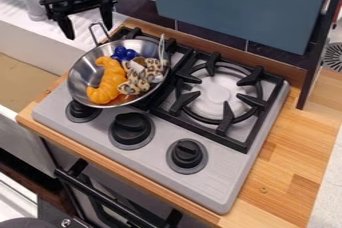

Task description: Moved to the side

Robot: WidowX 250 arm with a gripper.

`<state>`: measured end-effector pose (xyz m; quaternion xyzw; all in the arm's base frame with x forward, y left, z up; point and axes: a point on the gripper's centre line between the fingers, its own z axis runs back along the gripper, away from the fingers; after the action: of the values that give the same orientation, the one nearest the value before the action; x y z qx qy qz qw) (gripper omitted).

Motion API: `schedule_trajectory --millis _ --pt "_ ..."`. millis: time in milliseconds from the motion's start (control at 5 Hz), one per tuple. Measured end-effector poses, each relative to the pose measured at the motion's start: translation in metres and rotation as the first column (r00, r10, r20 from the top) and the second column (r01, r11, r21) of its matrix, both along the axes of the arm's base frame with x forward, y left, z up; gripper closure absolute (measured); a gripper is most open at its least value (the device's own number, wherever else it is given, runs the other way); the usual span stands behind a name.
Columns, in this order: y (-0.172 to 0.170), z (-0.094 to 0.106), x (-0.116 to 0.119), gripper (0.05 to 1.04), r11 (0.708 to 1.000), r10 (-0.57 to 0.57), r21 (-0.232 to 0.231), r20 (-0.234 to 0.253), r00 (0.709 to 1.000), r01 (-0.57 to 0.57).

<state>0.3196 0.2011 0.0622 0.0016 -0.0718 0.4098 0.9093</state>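
Currently, toys (pixel 107 79) are held in the metal pan (pixel 81 74) on the stove (pixel 217 192) — the gripper's (pixel 88 32) fingers are spread apart, empty, near its wire handle (pixel 91 31).

This is a toy kitchen: a small stove (pixel 260 167) with black knobs and a burner grate (pixel 225 118) sits in a wooden table (pixel 284 164), a metal pan (pixel 79 72) over one burner. An oven handle (pixel 110 203) shows below, dark wall tiles (pixel 127 3) behind, and a white sink (pixel 40 39) beside it.
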Motion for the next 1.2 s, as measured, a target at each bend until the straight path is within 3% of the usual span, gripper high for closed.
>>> schedule_trajectory --millis 200,400,800,1000,1200 --pt "-0.004 0.022 -0.007 0.085 1.000 0.004 -0.011 0.032 0.999 -0.003" --pt "-0.017 0.030 -0.012 0.085 1.000 -0.002 0.004 0.026 1.000 0.002" --pt "-0.070 0.052 -0.006 0.085 0.976 -0.216 0.034 -0.006 0.976 0.216" --pt "-0.090 0.064 0.008 0.085 0.955 -0.295 0.031 0.011 0.956 0.294" --pt "-0.101 0.065 0.007 0.085 0.943 -0.333 -0.004 0.000 0.943 0.333"
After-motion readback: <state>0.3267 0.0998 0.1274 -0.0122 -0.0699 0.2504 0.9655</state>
